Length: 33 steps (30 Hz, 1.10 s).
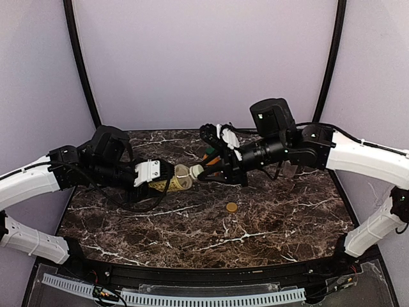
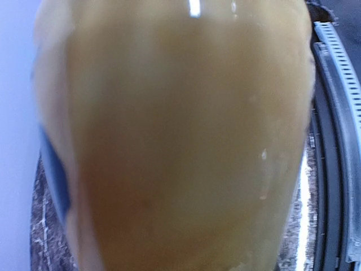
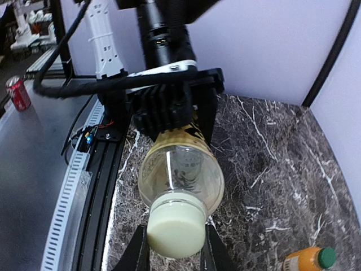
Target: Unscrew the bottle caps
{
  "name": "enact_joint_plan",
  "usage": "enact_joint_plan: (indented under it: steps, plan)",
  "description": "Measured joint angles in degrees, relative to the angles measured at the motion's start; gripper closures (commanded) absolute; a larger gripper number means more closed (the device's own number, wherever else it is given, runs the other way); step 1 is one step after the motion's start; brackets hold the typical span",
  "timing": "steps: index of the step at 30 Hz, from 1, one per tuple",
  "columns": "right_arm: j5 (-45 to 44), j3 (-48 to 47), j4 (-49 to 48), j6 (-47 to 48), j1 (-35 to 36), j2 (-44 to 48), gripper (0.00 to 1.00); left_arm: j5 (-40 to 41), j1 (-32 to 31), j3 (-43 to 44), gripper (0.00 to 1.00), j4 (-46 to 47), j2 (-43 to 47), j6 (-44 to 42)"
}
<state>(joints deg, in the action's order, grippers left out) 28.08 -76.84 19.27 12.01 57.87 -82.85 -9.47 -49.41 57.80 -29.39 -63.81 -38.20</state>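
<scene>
Cream-white cap [image 3: 176, 228] nearest right wrist camera, pinched between closed fingers of right tool [image 3: 175, 240]. Cap sits on neck of clear bottle [image 3: 180, 175], yellowish liquid inside, held horizontal above tabletop [image 1: 192, 243]. Left tool [image 1: 163, 176] clamped on labelled end of same bottle; its body fills left wrist view. Tan cap [image 1: 231, 207] lies loose on tabletop, well apart, nearer arm bases. Orange bottle [image 3: 304, 262] with dark green cap [image 3: 326, 257] on, beyond right tool.

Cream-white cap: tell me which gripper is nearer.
Right. The right gripper is shut on the cream-white cap; the left gripper holds the clear bottle by its body.
</scene>
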Motion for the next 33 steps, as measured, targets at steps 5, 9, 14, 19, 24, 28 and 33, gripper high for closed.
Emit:
enact_joint_plan:
  steps: [5,9,14,19,24,28,33]
  plan:
    - [-2.0,4.5,0.0,20.0,3.6,5.2,1.0,-8.3,-0.9,1.2,0.65,-3.7,-1.0,0.4]
    - [-3.5,5.4,0.0,29.1,4.3,7.0,1.0,-10.3,-1.0,1.9,0.66,-3.5,-1.9,-0.4]
    - [-5.0,6.3,-0.1,34.9,4.9,8.1,1.0,-11.2,-1.3,2.2,0.66,-3.0,-2.5,-1.1]
    - [-6.1,6.5,0.1,37.6,5.6,8.1,1.0,-11.5,-1.3,2.3,0.66,-3.4,-2.8,-1.5]
    - [-7.0,6.5,-0.3,38.7,5.9,8.1,0.37,-11.6,-1.3,2.8,0.66,-4.3,-2.8,-1.6]
    - [-8.6,6.5,0.1,36.4,5.7,8.2,0.09,-11.1,-0.5,2.9,0.67,-6.8,-2.6,-1.4]
    - [-10.4,6.7,-0.9,28.9,5.3,8.5,0.01,-8.5,-0.2,2.8,0.67,-6.6,-2.4,-0.3]
